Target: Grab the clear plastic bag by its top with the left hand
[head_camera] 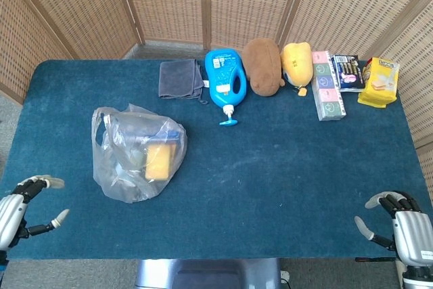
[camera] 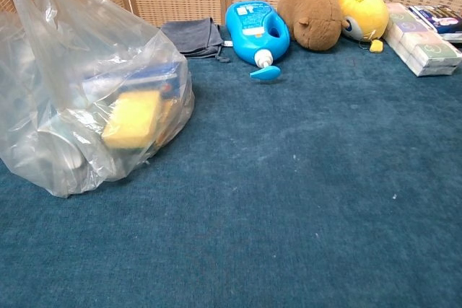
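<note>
Clear thin plastic bag (head_camera: 137,155) with a yellow sponge inside sits left of centre on the blue felt worktop (head_camera: 270,167), handles flopped up at its far-left. Left hand (head_camera: 17,211) at near-left edge, fingers spread, empty; right hand (head_camera: 399,225) near-right, fingers apart, empty. Risk: fingers close on the bag's body, film slips, contents tip.

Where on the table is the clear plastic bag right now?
In the head view, the clear plastic bag sits on the table's left side, nearer the front edge, ahead of the left hand and just short of the grey cloth.
</note>
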